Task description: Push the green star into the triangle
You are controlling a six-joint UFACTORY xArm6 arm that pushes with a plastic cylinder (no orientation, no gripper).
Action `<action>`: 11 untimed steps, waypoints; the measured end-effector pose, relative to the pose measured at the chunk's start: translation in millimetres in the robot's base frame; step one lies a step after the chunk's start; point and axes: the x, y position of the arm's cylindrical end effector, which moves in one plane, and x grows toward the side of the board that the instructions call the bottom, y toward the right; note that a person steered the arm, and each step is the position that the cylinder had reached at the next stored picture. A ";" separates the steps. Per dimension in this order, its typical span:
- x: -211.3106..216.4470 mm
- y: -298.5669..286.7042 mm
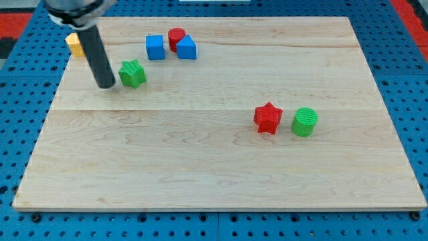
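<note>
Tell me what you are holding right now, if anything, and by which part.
Nothing is held. My tip is a bare rod that can only push; it stands just to the view's left of the green star, close beside it.

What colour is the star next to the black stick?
Green: the green star sits right beside my tip, in the camera view.

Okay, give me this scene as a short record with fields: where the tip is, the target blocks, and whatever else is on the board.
tip: my tip just to the view's left of the green star
triangle: blue triangle, up and to the view's right of the star
near triangle: blue cube, red cylinder
behind rod: yellow block, partly hidden
view's right: red star, green cylinder
surface: wooden board
</note>
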 end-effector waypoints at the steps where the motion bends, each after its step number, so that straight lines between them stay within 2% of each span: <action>1: -3.5 61.0; 2: -5.7 166.2; 3: -4.6 155.6; 4: 4.0 78.0; 5: -32.7 15.5; 6: -24.6 48.8; 7: -5.3 121.2; 8: -14.7 184.9; 9: -5.8 185.1; 10: -19.6 120.8; 11: -55.6 119.1</action>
